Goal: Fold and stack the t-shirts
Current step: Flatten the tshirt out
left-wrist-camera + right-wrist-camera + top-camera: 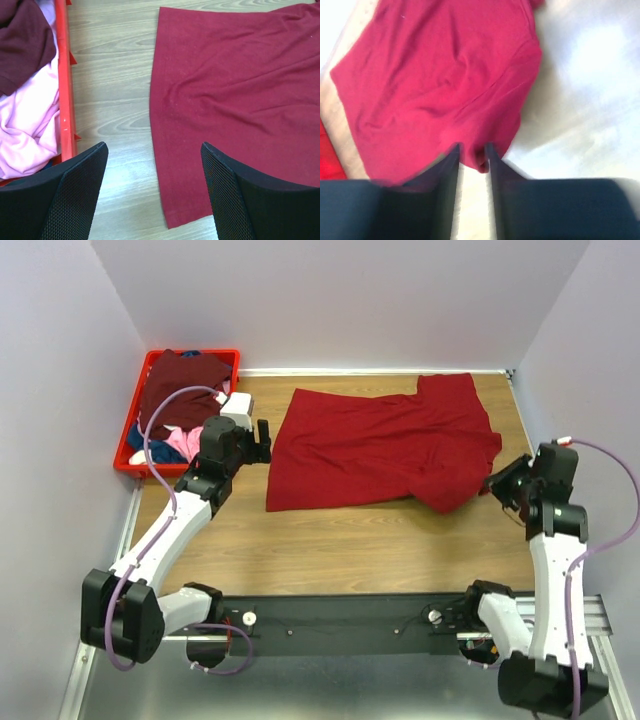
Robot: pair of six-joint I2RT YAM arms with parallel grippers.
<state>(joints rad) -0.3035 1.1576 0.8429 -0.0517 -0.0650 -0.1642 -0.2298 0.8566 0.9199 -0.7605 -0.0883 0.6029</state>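
**One shirt laid out, nothing folded yet**

The wooden surface (330, 550) carries a single red shirt (380, 445), lying open across its far half, from the middle to the right. It is spread roughly flat, though the cloth is rumpled and bunched at its near right end. No fold has been made and no stack exists, so I judge the task to be at its start: this shirt is still to be folded, and the rest are still to be taken out.

The shirt's long axis runs left to right. Its straight hem faces left, and a sleeve juts out at the far right, so the neck end seems to point right. I cannot make out the collar itself.

The crate (65, 90) sits in the far left corner, holding a heap: a maroon shirt (180, 380) on top, a pink shirt (30, 125) under it, and a little blue beside them.

The left pincer (153, 150) is spread wide and grasps nothing, poised at the hem's near left corner. The right pincer (471, 150) is at the bunched right end with its jaws almost together. The blur hides whether they pinch cloth.
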